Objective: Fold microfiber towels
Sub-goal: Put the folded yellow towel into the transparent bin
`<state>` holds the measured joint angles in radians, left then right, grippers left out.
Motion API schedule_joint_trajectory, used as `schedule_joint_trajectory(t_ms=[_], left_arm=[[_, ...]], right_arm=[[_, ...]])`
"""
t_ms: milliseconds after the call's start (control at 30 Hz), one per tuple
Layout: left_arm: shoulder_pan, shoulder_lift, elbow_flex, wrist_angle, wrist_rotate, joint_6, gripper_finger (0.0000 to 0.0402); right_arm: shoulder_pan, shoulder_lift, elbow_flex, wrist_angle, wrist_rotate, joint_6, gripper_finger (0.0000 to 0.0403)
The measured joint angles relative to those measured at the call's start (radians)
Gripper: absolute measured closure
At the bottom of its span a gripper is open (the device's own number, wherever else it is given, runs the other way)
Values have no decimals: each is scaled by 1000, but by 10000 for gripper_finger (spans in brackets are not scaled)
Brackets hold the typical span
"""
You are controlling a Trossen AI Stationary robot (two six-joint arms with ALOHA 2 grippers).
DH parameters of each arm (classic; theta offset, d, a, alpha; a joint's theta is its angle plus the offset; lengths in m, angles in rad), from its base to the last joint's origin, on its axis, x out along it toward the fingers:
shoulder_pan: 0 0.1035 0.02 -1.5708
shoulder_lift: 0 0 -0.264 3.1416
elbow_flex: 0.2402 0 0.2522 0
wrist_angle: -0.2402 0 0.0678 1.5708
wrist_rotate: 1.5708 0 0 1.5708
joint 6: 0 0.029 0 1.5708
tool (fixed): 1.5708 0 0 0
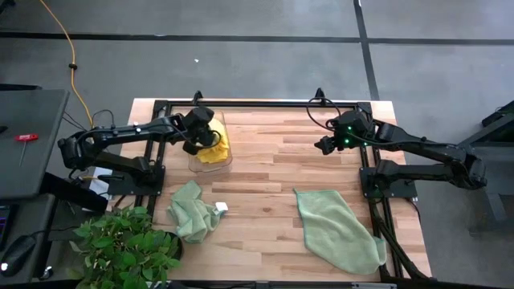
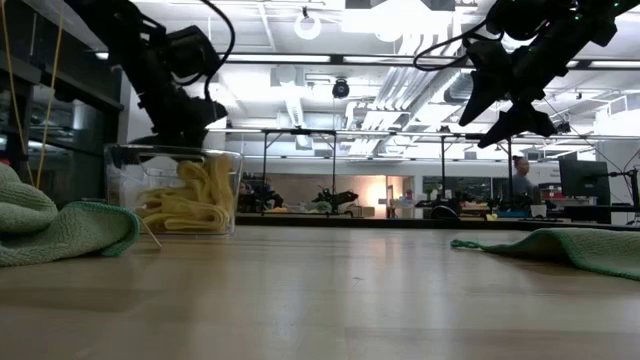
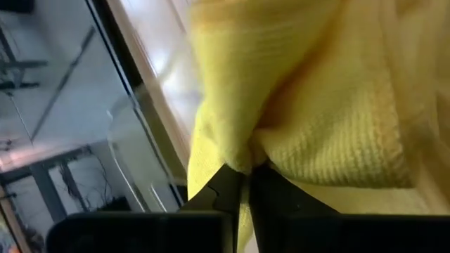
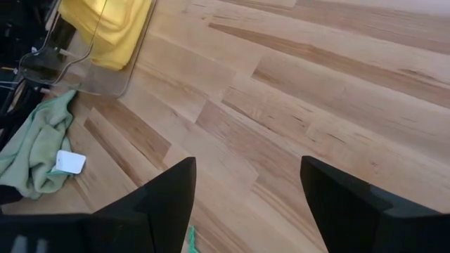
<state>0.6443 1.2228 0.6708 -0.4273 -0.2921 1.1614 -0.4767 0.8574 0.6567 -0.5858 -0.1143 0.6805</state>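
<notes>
Bright yellow microfiber towels (image 1: 214,150) bunched inside clear plastic bin (image 1: 226,128), a fold of them pinched between closed fingers of left gripper (image 3: 247,171), jaws nearly touching. Crumpled pale green towel (image 1: 193,210) on wooden table (image 1: 273,160), with small white tag (image 1: 222,207), well apart from those jaws. Second pale green towel (image 1: 337,229) spread flat, below and near right gripper (image 1: 325,144). Right jaws wide open above bare wood, holding nothing.
</notes>
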Motion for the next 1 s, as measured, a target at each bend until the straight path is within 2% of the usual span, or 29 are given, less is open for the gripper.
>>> schedule_joint_trajectory(t_ms=[167, 533, 767, 933, 1000], left_arm=[[-3, 0, 0, -78, 5, -13, 361], [-100, 0, 14, -204, -2, -193, 268], [-151, 0, 148, -373, -7, -325, 216], [-161, 0, 273, -496, -9, -362, 205], [-158, -1, 311, -503, -1, -426, 205]], right_arm=[[0, 0, 0, 0, 0, -7, 155], [0, 0, 0, 0, 1, -7, 155], [0, 0, 0, 14, 2, -8, 155], [0, 0, 0, 16, 5, -8, 155], [0, 0, 0, 16, 4, -8, 155]])
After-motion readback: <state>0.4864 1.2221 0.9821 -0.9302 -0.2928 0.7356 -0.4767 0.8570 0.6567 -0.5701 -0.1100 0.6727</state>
